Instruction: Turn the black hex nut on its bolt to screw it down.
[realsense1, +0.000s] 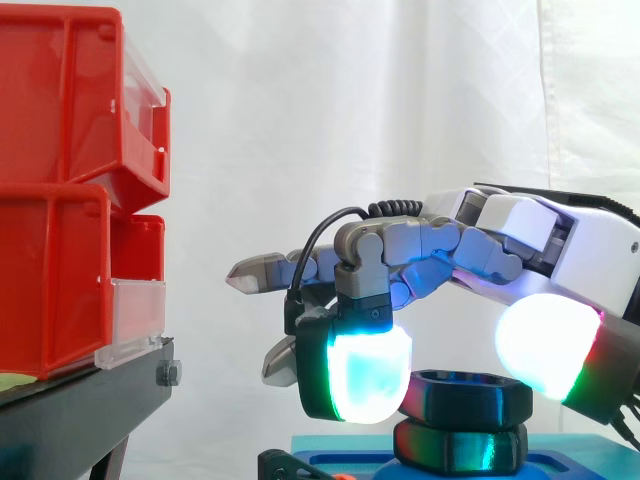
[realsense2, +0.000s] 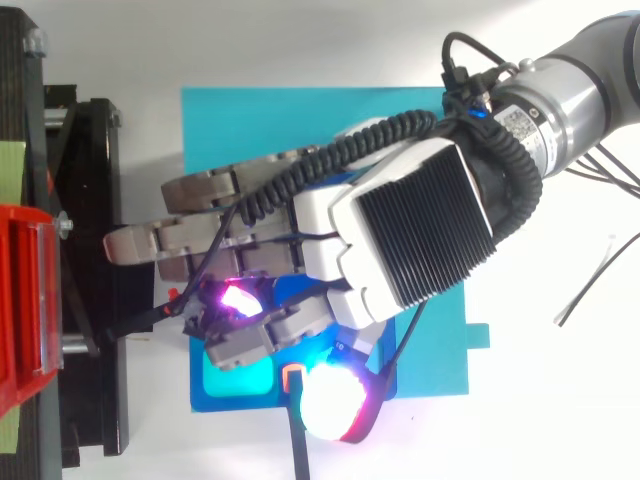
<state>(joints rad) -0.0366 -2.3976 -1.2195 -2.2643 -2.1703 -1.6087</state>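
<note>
1. Lower centre, side view: the hand (realsense1: 585, 245) hovers over the black hex nut (realsense1: 470, 398) with two glowing pads (realsense1: 355, 375).
2. The nut lies flat directly beneath the hand, so its turning axis appears upright.

We see a robotics lab bench: a plain white curtain (realsense1: 400, 100) backs it, stacked red plastic storage bins (realsense1: 60, 230) sit on a black metal stand (realsense1: 90, 400), and a grey jointed robot arm (realsense2: 585, 85) reaches over a flat blue fixture plate (realsense2: 300, 120).
</note>
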